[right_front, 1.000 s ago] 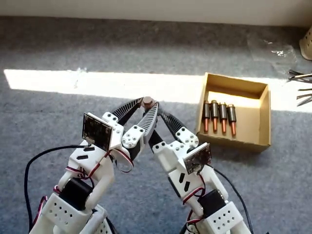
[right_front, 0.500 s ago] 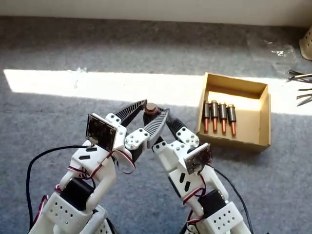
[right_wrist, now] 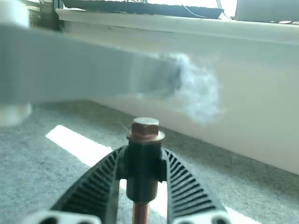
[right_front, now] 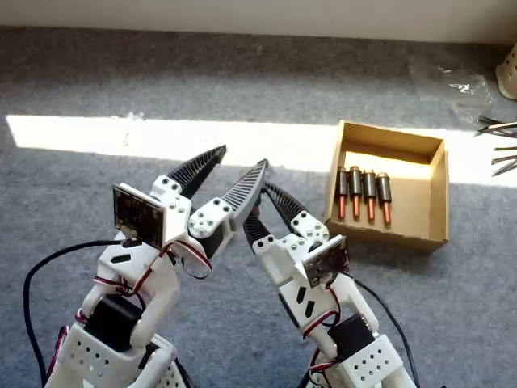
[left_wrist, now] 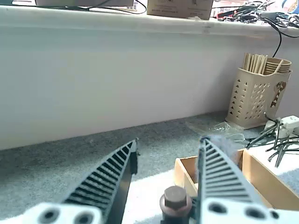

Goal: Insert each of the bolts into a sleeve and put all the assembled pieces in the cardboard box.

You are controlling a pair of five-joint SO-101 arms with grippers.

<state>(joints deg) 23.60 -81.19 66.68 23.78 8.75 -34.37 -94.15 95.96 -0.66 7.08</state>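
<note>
Now right tool [right_wrist: 143, 151] clamps the sleeved bolt [right_wrist: 145, 129] (upright); left tool [left_wrist: 169, 142] gapes wide.

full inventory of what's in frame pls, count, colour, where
cardboard box: one, brown, on the carpet beside the right arm
assembled pieces: four, black sleeves on copper bolts, side by side in the box
assembled piece: one, black sleeve on copper bolt, upright in the right gripper
basket: one, beige, by the wall past the box
sticks: several, pale wood, standing in the basket
plastic wrap: one, clear, on the carpet behind the box
dark thin items: several, black, beyond the box; type unclear
carpet: grey, with a sunlit strip
left gripper: open, beside the held piece
right gripper: shut on the sleeve
</note>
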